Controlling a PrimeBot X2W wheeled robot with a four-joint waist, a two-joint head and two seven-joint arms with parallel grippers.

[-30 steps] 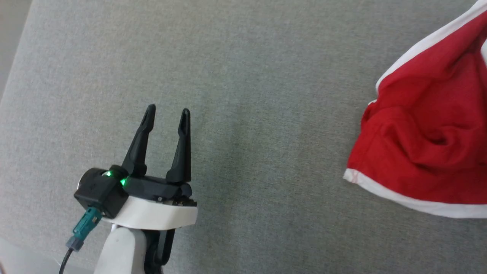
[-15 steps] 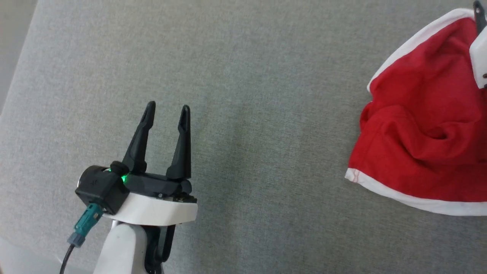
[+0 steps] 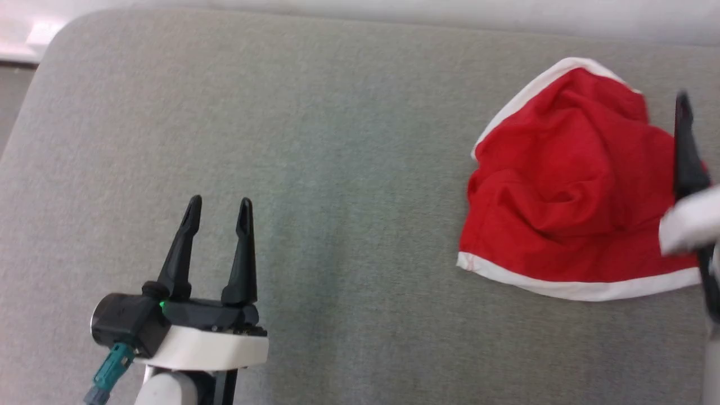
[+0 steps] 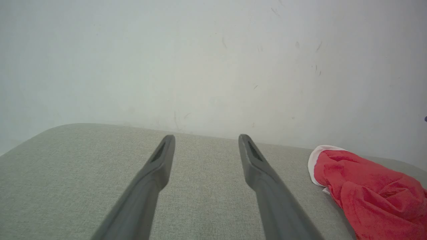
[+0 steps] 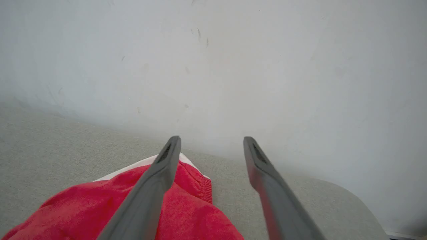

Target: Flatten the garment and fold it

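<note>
Garment (image 3: 562,185) is on the grey table (image 3: 349,169), on its right half and near the far edge. It's a rumpled red heap, not flat. Deep creases run across the middle and the cloth is bunched up on itself. One white trim band (image 3: 568,288) runs along the side facing the near edge, and another curves over the top toward the far edge. Can't make out leg openings or waistband layout from this heap.

Left gripper (image 3: 219,201) hangs over the near-left part of the table, well apart from the garment. Its jaws are spread with nothing between them and bare table under them.

Right gripper (image 5: 211,140) is over the right side of the garment, pointing toward the far edge and the pale wall (image 4: 213,66). Its jaws are spread wide too. In the right wrist view one finger crosses in front of the red cloth and the other is over bare table. No cloth is pinched between them. Can't tell whether the finger touches the fabric or sits just above it.

Progress, judged: early. Flattening isn't done, since the garment is lumpy and its outline is irregular. No fold is made yet. What's left is to take hold of edges or corners, pull the cloth out flat, smooth it, then fold. Neither gripper holds anything, so a fresh grasp is likely needed first. The left arm would have to cross toward the right side of the table to help.
</note>
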